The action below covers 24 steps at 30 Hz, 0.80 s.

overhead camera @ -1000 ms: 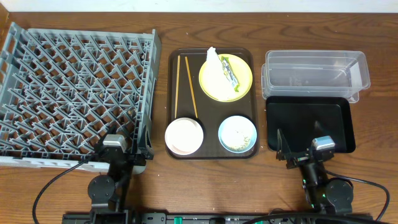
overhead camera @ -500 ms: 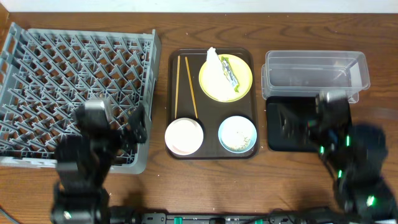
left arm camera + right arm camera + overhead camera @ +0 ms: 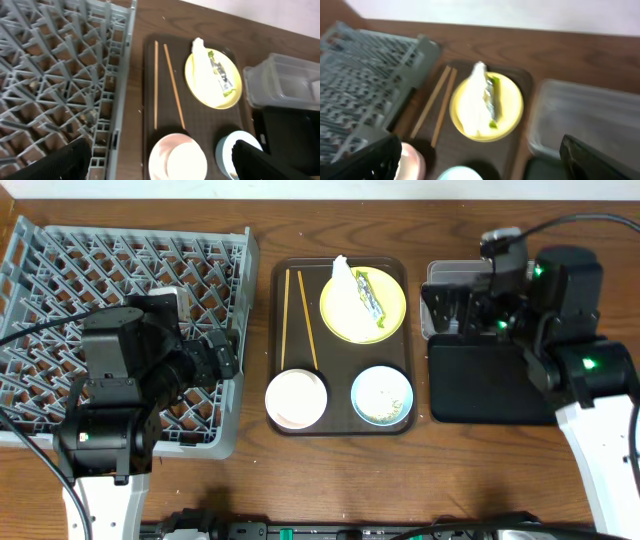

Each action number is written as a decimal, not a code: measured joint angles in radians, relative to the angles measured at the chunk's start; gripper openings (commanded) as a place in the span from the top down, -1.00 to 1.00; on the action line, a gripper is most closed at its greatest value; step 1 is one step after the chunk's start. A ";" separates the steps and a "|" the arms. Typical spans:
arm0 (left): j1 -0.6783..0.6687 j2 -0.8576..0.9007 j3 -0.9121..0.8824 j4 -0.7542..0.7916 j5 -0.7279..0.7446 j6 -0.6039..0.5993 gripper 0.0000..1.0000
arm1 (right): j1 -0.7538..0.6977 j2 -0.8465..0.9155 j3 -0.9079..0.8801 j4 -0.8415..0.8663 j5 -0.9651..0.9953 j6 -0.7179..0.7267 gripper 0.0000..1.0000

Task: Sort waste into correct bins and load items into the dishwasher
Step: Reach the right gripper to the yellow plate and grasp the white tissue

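Note:
The dark brown serving tray holds the chopsticks, the yellow plate with the white napkin and green-yellow wrapper, the white bowl and the light-blue bowl with pale crumbs. The grey dish rack is at the left. The black tray and clear tub are at the right. My left gripper is open above the rack's right edge. My right gripper is open above the tub's left end. Both are empty.
The brown wooden table shows along the front. My left arm covers the rack's front right part. My right arm hides most of the clear tub in the overhead view. A pale wall edge runs behind the table.
Both arms rose from their low rest at the table's front edge and swung back. The left one is now over the rack, the right one over the tub. The objects have not moved.

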 measured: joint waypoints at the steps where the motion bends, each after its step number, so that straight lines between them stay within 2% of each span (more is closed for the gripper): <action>1: 0.000 0.000 0.000 -0.001 0.005 -0.001 -0.86 | 0.010 0.017 0.011 -0.005 -0.008 0.001 -0.99; 9: 0.000 0.001 0.000 0.004 0.027 -0.001 -0.86 | 0.192 0.307 0.220 -0.206 0.140 -0.049 -0.95; 14: 0.000 0.001 0.000 0.004 0.027 -0.001 -0.86 | 0.230 0.511 0.303 -0.111 0.214 -0.047 -0.96; 18: 0.000 0.001 0.000 0.004 0.027 -0.001 -0.86 | 0.235 0.591 0.306 0.002 0.198 -0.027 -0.38; 19: 0.000 0.001 0.000 0.004 0.027 -0.001 -0.86 | 0.242 0.610 0.308 0.011 0.193 -0.027 -0.30; 22: 0.000 0.001 0.000 0.004 0.027 -0.001 -0.86 | 0.272 0.663 0.316 0.016 0.190 -0.014 -0.25; 24: 0.000 0.001 0.000 0.004 0.027 -0.001 -0.86 | 0.302 0.711 0.319 0.032 0.197 -0.013 -0.12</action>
